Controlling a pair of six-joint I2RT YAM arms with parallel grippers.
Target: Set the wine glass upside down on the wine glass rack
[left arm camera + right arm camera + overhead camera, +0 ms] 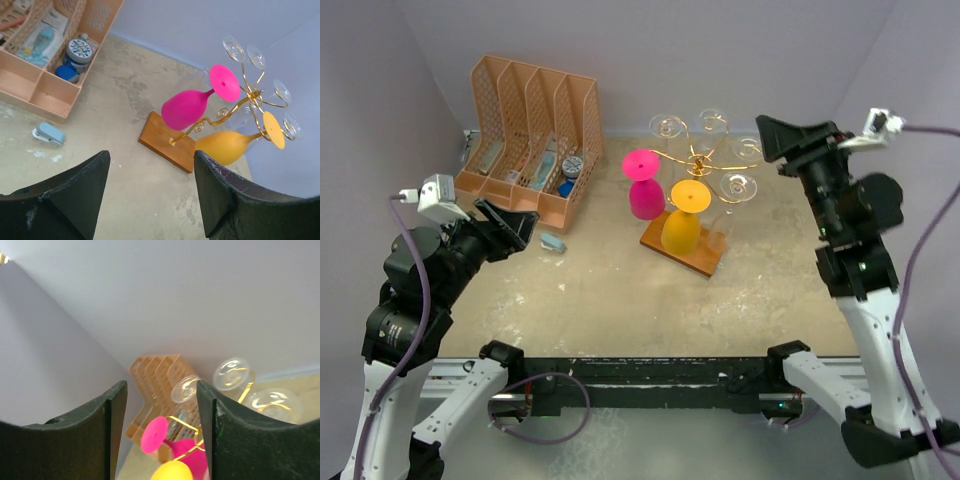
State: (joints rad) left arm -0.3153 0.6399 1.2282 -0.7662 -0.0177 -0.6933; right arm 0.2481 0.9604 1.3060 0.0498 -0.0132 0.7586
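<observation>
Left gripper (pixel 150 157), right gripper (pixel 161 387) gape; pink glass (pixel 187 107) hangs on rack (pixel 161 141).

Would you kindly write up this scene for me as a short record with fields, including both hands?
rack: gold wire stand on wooden base
pink glass: hanging upside down on rack
yellow glass: hanging upside down on rack, nearer the arms
clear glasses: four, also upside down on rack
left hand: open, empty
right hand: open, empty
file organizer: rear left
small blue item: lying in front of organizer
</observation>
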